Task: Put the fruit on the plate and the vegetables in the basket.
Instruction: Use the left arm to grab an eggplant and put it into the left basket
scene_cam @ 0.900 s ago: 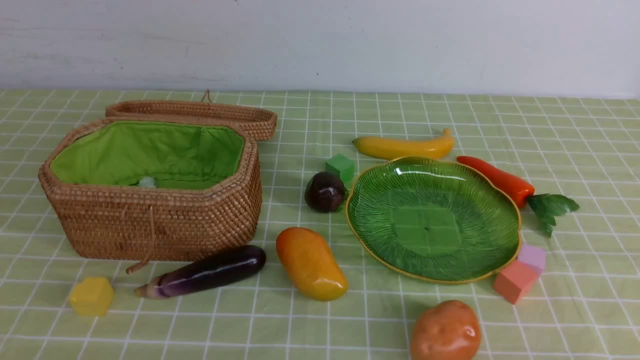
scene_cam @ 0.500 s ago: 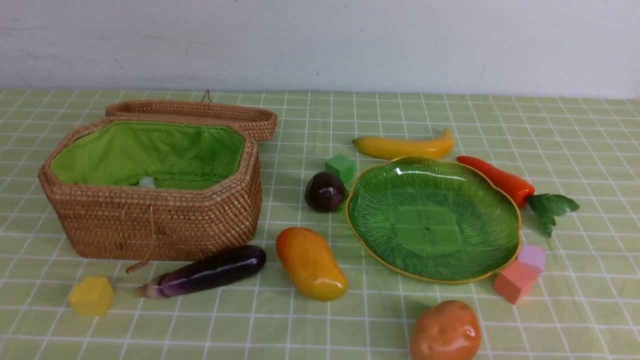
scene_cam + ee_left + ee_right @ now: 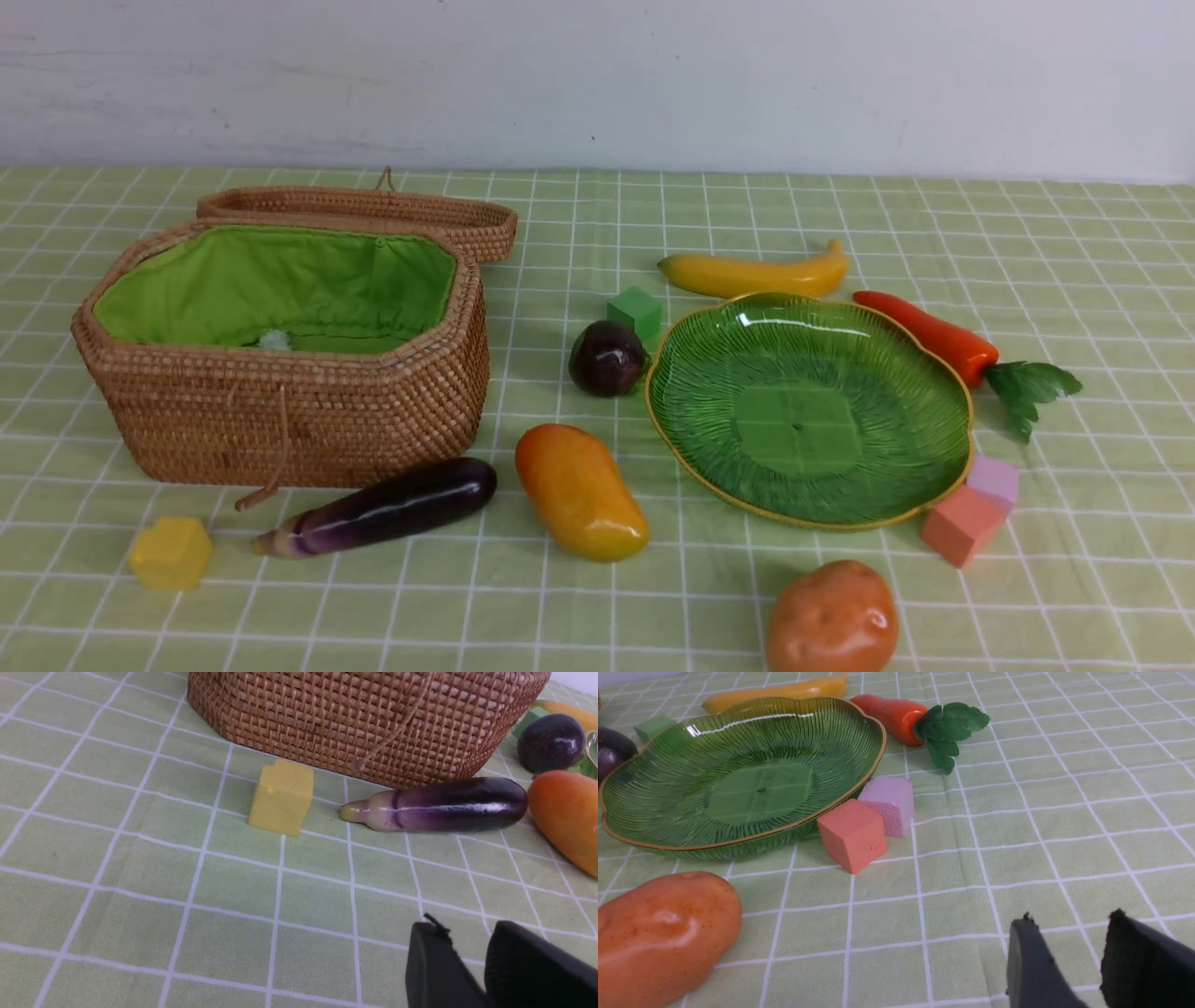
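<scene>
While your left gripper (image 3: 465, 933) and right gripper (image 3: 1069, 924) sit narrowly parted and empty, note the potato (image 3: 831, 618) at bottom right, eggplant (image 3: 392, 507) and mango (image 3: 581, 492) lower centre: glossy, rigid, likely slippery, so pinch each across its middle. The plate (image 3: 812, 420) sits centre right, basket (image 3: 299, 420) at left.

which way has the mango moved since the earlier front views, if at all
No. The mango lies in the same place, with the same gaps to the basket and the plate.
</scene>
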